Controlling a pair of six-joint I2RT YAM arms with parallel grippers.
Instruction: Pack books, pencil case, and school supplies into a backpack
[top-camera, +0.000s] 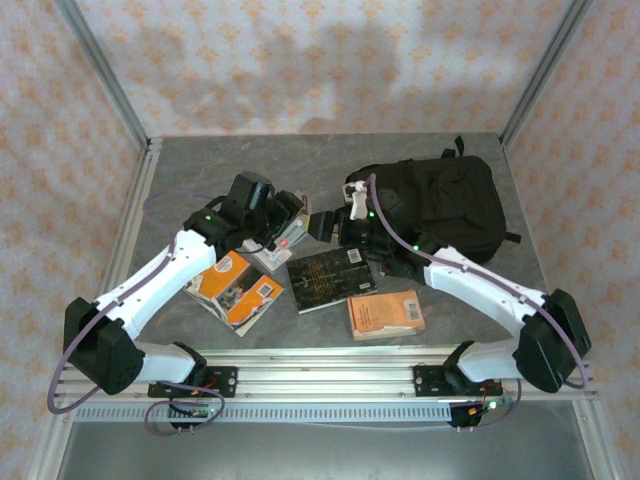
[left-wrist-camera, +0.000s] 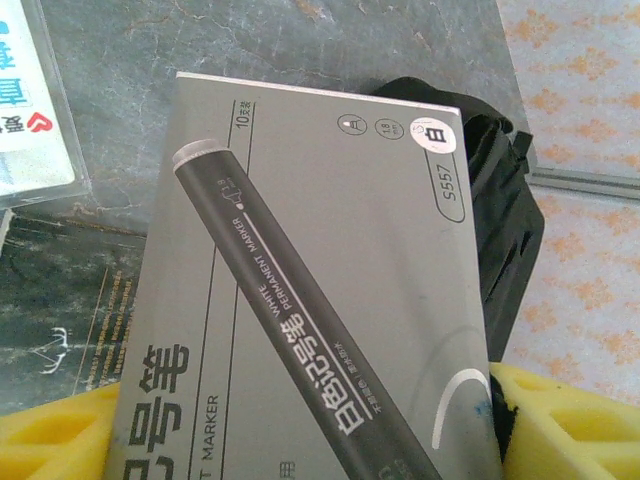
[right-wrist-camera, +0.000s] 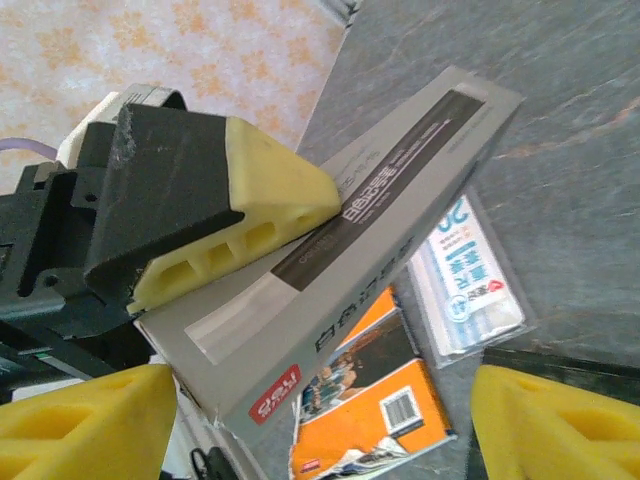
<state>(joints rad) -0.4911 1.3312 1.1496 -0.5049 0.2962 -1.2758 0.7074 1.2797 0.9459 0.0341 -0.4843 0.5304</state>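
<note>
Got the grey box (left-wrist-camera: 330, 230) pinched in the left gripper (left-wrist-camera: 305, 435), tilted up off the table (top-camera: 200, 170) above the orange book (right-wrist-camera: 375, 395), left of the backpack (top-camera: 450, 205), with the right gripper (right-wrist-camera: 320, 420) gaping wide.

Losing the grey box (left-wrist-camera: 320, 280) off the left wrist view's bottom edge, clipping the clear packet (left-wrist-camera: 30, 100) beside it, half-hiding the black book (right-wrist-camera: 375, 400) beneath it.

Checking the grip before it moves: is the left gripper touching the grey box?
Touching. The right wrist view shows a yellow finger of the left gripper pressed flat on the grey box.
</note>
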